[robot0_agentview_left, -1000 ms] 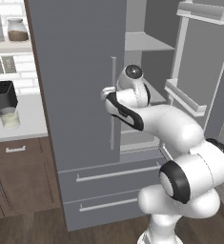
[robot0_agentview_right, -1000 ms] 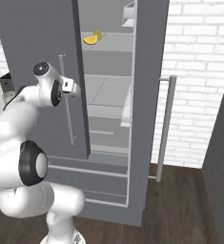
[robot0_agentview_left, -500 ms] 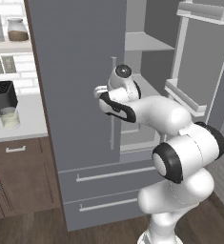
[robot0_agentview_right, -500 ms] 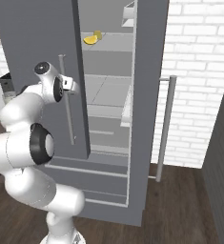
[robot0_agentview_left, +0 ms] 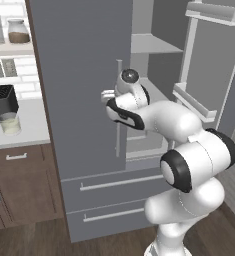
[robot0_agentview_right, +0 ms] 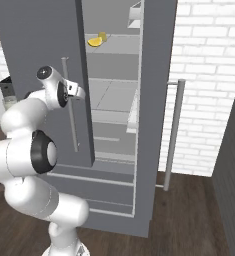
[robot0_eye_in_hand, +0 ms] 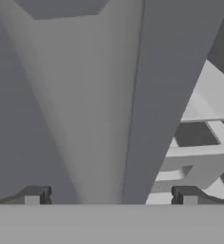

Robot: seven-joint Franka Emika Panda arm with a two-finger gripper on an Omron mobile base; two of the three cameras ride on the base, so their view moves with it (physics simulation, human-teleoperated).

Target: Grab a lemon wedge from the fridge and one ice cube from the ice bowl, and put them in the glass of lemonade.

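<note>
Fridge (robot0_agentview_left: pixel 79 100) access is the step you are working through: the right door is standing wide open, the left door is closed or nearly so, and your gripper (robot0_eye_in_hand: pixel 108 196) is hovering right at the left door's inner edge, beside its long silver handle (robot0_agentview_right: pixel 70 110). In the hand view the two fingertips (robot0_eye_in_hand: pixel 35 194) are sitting far apart with the grey door edge running up between them, so you are carrying the jaws spread and grasping nothing. The lemon wedge (robot0_agentview_right: pixel 94 41) is lying on an upper shelf inside the fridge; in the right base view it is showing at about 1 o'clock from the hand, well above it and deeper in, just beside a second small yellowish piece (I cannot tell what that one is). The glass of lemonade (robot0_agentview_left: pixel 10 123) is waiting on the counter (robot0_agentview_left: pixel 24 132) at 9 o'clock from the arm in the left base view, just in front of a black appliance (robot0_agentview_left: pixel 2 101). My judgement is that neither item has been fetched yet. The next move is calling for you to lift the hand clear of the door edge, swing it round into the open compartment and raise it to shelf height, keeping the jaws spread until they are straddling the wedge; the closed door is crowding the wrist, so contact there is the risk.
</note>
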